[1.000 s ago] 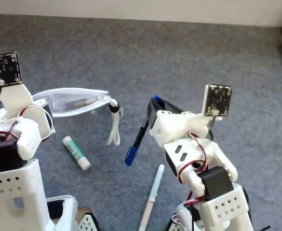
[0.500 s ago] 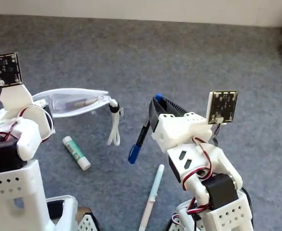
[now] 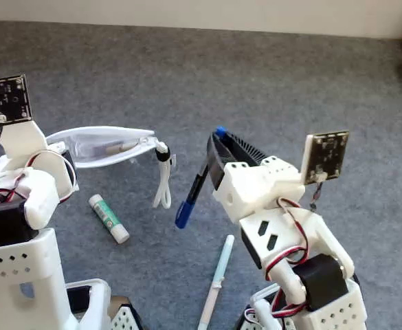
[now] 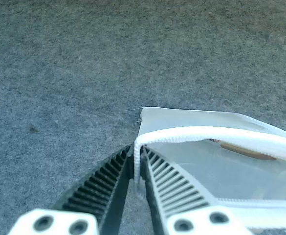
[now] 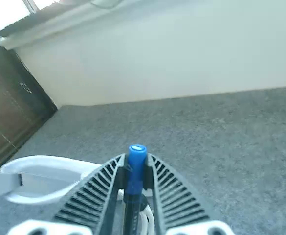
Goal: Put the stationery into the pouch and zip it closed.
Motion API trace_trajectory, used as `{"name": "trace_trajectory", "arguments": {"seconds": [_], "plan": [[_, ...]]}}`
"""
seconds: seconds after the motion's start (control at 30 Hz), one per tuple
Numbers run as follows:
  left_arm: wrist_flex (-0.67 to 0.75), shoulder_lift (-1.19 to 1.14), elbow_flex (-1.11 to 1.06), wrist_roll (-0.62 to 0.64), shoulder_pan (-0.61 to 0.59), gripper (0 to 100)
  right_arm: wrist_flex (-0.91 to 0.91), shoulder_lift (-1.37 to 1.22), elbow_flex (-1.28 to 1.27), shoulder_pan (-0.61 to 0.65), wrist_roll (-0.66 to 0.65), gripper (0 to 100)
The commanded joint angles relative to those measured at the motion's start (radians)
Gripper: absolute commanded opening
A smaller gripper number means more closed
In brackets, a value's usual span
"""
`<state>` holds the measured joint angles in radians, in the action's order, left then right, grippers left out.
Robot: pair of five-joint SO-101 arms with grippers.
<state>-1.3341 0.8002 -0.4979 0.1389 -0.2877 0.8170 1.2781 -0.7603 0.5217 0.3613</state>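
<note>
The blue pen (image 3: pixel 194 192), held tight by the right fingers (image 3: pixel 240 148), was swung nearer the pouch (image 3: pixel 101 146), whose edge was pinched in the left fingers (image 4: pixel 108 182).

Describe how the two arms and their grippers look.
The left arm and right arm are blocky white plastic shells with black servo motors and perforated bases. Red, black and white wires loop between joints. Each wrist carries a small square circuit board on a white bracket. The left gripper and right gripper have black, ribbed, tapering fingers.
</note>
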Motion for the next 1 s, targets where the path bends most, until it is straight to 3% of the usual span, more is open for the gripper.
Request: {"name": "trace_trajectory", "arguments": {"seconds": [0.0, 0.17, 0.37, 0.97], "plan": [[0.008, -0.036, -0.022, 0.012, -0.012, 1, -0.03, 0.015, 0.104, 0.015, -0.017, 0.5], [0.008, -0.036, -0.022, 0.012, -0.012, 1, -0.159, 0.015, 0.124, 0.015, -0.031, 0.5], [0.008, -0.036, -0.021, 0.012, -0.012, 1, -0.288, 0.015, 0.122, 0.087, -0.175, 0.5], [0.008, -0.036, -0.021, 0.012, -0.012, 1, -0.611, 0.001, 0.117, 0.228, -0.18, 0.5]]}}
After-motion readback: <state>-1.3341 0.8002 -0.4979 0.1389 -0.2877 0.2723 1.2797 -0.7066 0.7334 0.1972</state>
